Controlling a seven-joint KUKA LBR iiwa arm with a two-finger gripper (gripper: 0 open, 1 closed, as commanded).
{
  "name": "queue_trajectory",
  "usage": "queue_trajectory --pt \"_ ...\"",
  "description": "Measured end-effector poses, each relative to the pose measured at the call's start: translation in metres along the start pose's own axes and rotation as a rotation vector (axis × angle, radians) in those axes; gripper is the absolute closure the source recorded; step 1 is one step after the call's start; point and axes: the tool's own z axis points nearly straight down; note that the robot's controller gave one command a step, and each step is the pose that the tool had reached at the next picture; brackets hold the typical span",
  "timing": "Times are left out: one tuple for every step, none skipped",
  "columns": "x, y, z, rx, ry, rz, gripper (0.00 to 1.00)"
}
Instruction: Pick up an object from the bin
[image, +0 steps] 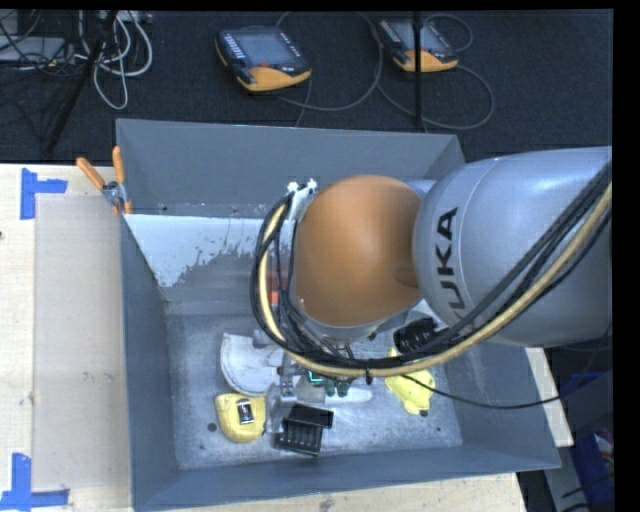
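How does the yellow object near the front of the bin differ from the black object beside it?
The yellow object is rounded and lumpy; the black object is boxy with ridges. The yellow object lies left of the black object. Both rest on the bin floor, side by side.

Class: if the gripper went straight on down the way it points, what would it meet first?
Probably the black ridged block just below the gripper, beside the yellow round thing; depth is unclear, so it may be the bin floor instead.
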Motion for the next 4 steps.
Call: queue_trajectory --pt "-0.002 -0.001 -0.004 -0.001 -0.007 0.004 0.00" --pt "-0.006 -0.004 0.042 -0.003 -0.015 -0.019 0.00" --pt "0.007 -0.021 0.103 -0.002 -0.011 -0.112 0.00" --pt "-0.005 -0.058 0.143 -0.006 -0.031 -0.163 1.00"
